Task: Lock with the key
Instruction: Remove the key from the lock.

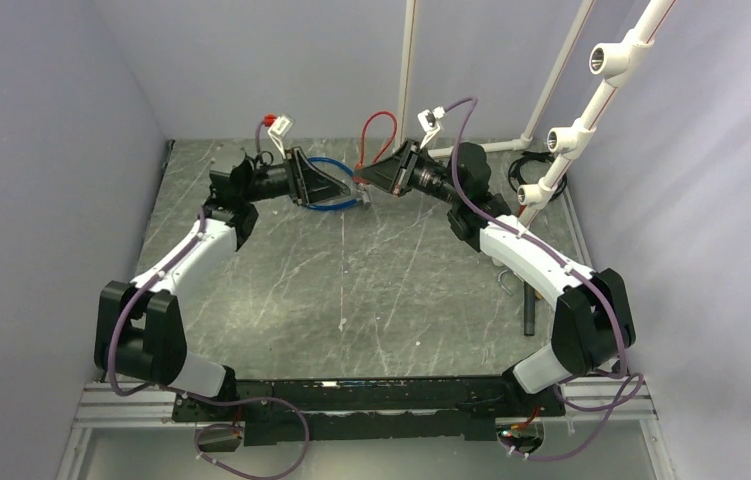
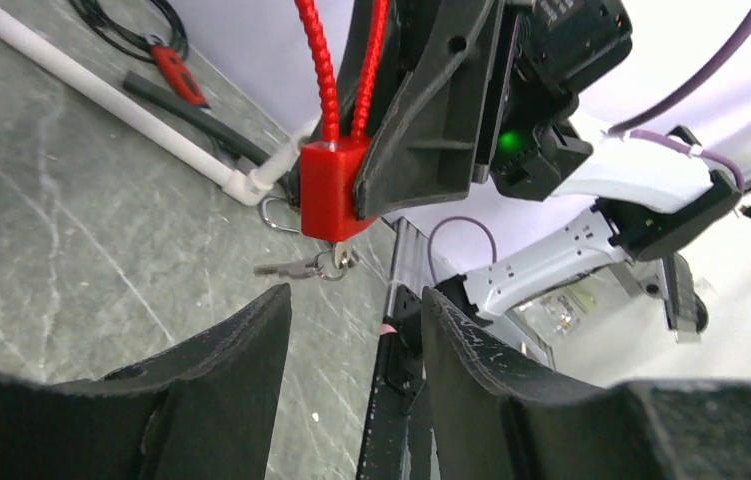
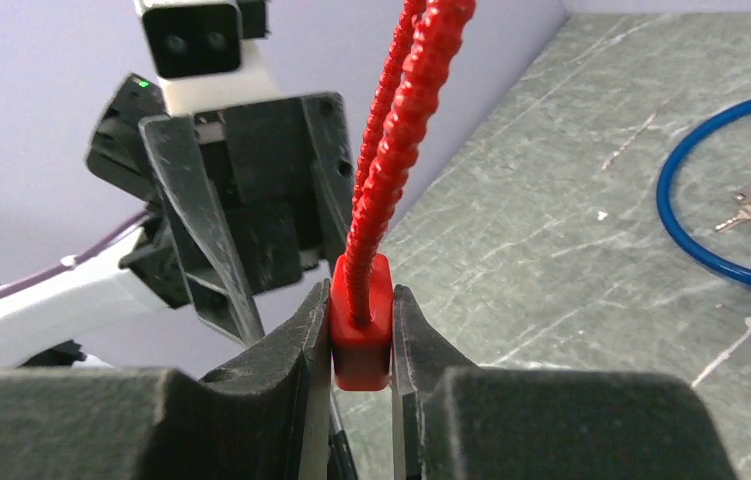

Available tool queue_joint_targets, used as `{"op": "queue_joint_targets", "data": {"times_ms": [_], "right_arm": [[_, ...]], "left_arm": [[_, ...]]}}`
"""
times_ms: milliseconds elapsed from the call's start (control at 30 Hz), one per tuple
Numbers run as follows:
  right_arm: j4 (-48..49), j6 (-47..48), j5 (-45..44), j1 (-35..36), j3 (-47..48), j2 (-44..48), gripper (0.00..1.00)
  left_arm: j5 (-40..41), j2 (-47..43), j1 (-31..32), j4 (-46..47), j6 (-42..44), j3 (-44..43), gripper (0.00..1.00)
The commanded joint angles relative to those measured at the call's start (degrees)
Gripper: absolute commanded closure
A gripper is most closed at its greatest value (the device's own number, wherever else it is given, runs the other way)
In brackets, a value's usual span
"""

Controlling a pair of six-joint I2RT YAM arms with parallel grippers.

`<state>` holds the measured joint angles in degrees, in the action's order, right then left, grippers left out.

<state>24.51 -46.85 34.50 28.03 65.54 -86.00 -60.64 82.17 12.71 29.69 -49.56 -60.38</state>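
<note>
Right gripper [image 3: 361,322] clamping red lock [image 2: 329,190], key [image 2: 298,267] at base

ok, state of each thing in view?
red lock: held upright, both cable ends in body.
key: seems inserted in its underside.
right gripper: shut on red lock.
left gripper: open, empty.
blue cable: lying on table.
loose keys: on table, inside blue cable.

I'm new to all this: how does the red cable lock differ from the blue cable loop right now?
The red cable lock is held off the table, clamped in the right gripper; the blue cable loop lies flat on it. The red cable is ribbed, the blue smooth. Small silver keys hang under the red lock; other keys lie inside the blue loop. Both are cable loops.
</note>
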Motion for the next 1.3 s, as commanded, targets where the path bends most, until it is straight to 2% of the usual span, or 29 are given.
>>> {"op": "queue_joint_targets", "data": {"times_ms": [0,167,433,633,733,800,867,1067,1133,1267], "right_arm": [[9.77,-5.14,-0.25,-0.22,-0.45,0.39,1.0],[13.62,-6.84,1.84,-0.21,-1.8,0.14,1.0],[15.58,-7.26,3.79,-0.21,-1.41,-0.86,1.0],[17.06,-7.14,4.22,-0.21,-1.26,-1.35,1.0],[16.69,-6.24,4.21,-0.19,-1.12,-1.33,1.0],[16.28,-5.26,4.43,-0.22,-0.98,-1.23,1.0],[16.11,-4.74,4.56,-0.25,-1.07,-1.11,1.0],[16.28,-4.21,4.72,-0.19,-1.54,-0.95,1.0],[16.15,-3.99,4.81,-0.22,-1.48,-0.97,1.0],[11.44,2.13,5.79,-0.23,0.11,-0.66,1.0]], "left_arm": [[-3.02,1.53,1.47,9.29,-5.43,0.17,0.47],[-3.83,3.3,2.54,14.35,-8.52,-0.38,0.54],[-3.16,4.61,4.28,15.8,-9.47,-0.95,0.63],[-2.35,4.84,4.78,14.19,-10.09,-0.83,0.76],[-1.88,4.84,5.0,13.43,-10.29,-1.16,0.89],[-1.56,4.91,5.04,12.94,-10.42,-1.41,0.94],[-1.25,5.06,5.04,12.78,-10.88,-1.58,0.95],[-0.85,5.28,5.13,13.3,-12.16,-1.82,0.89],[-0.91,5.37,5.13,13.19,-12.41,-2.0,0.99],[-1.91,5.07,5.05,9.95,-13.17,-2.88,1.0]]}}
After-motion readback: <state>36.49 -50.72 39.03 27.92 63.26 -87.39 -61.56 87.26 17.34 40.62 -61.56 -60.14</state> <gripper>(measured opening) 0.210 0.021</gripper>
